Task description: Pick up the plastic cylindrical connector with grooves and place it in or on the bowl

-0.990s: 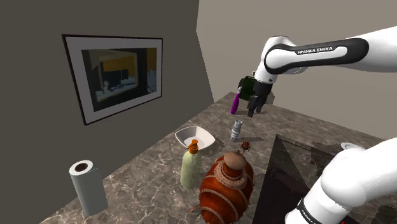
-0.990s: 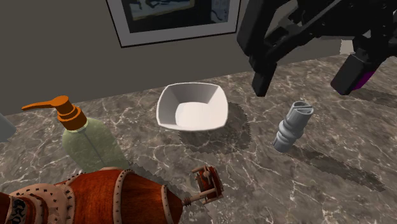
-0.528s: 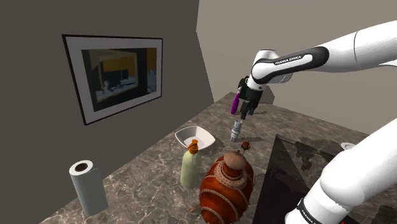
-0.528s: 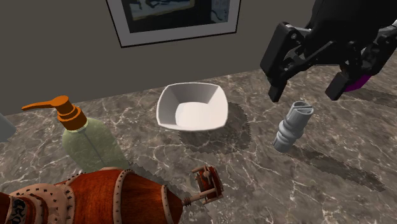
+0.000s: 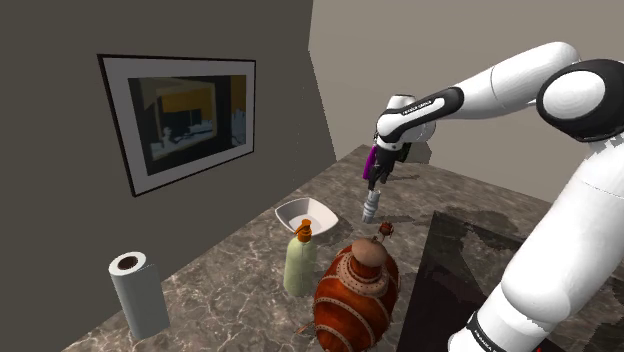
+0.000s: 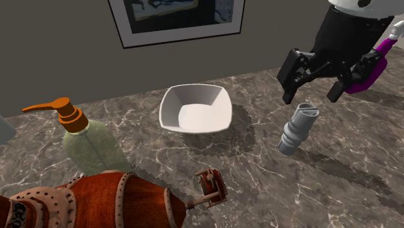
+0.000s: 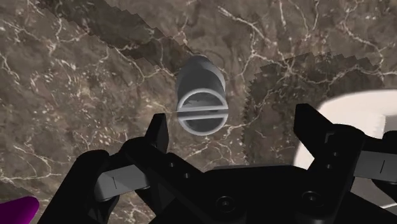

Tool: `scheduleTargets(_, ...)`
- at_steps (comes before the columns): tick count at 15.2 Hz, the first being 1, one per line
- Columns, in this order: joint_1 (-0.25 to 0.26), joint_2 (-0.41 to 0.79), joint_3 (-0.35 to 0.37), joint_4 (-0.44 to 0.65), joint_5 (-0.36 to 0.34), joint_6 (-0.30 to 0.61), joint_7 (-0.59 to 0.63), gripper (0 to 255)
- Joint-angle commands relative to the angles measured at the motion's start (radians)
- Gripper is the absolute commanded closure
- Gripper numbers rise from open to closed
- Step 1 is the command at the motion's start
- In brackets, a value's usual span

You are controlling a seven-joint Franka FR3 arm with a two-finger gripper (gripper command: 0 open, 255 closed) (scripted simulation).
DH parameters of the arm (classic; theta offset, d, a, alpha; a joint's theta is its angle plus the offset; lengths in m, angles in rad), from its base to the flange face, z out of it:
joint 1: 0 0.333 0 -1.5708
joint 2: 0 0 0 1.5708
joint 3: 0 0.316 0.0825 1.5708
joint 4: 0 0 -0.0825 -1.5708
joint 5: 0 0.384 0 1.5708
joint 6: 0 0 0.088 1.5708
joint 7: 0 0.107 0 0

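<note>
A grey grooved connector [image 5: 371, 207] stands upright on the dark marble counter [image 5: 250, 255], a short way from a white square bowl [image 5: 304, 213]. My gripper [image 5: 377, 183] hangs open just above the connector's top. In the second exterior view the gripper [image 6: 312, 97] has one black finger [image 6: 289, 96] on each side above the connector [image 6: 298, 127], with the bowl [image 6: 194, 110] to its left. Looking along the gripper [image 7: 232, 124], the connector's slotted top [image 7: 200, 102] lies ahead between the spread fingers, untouched. The bowl's rim [image 7: 375, 105] shows beside one finger.
A purple object [image 5: 369, 160] stands behind the gripper. A soap dispenser [image 5: 298, 260] and a brown patterned vase [image 5: 355, 295] with a small brown tap [image 5: 384, 231] stand nearer the stand. A paper towel roll [image 5: 138, 293] is at the shoulder view's left. A dark sink [image 5: 470, 270] lies right.
The arm has swung towards the shoulder view's left and come down, bringing the gripper from beside the purple object to just over the connector. The fingers stayed open.
</note>
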Motion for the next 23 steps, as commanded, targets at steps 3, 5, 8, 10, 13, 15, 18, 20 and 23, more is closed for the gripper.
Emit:
scheduleTargets(3,-0.011,0.115,-0.006,0.06,0.024,0.059,-0.03,0)
scheduleTargets(5,-0.011,0.131,-0.005,0.051,0.029,0.084,-0.033,0)
scheduleTargets(8,-0.012,0.156,-0.003,0.038,0.037,0.121,-0.039,0)
scheduleTargets(10,-0.013,0.17,-0.002,0.033,0.041,0.14,-0.042,0)
scheduleTargets(13,-0.013,0.17,-0.002,0.033,0.041,0.14,-0.042,0)
scheduleTargets(15,-0.013,0.17,-0.002,0.033,0.041,0.14,-0.042,0)
scheduleTargets(18,-0.013,0.169,-0.002,0.033,0.041,0.14,-0.041,255)
scheduleTargets(20,-0.013,0.169,-0.002,0.033,0.041,0.14,-0.041,255)
scheduleTargets(23,-0.013,0.169,-0.002,0.033,0.041,0.14,-0.041,255)
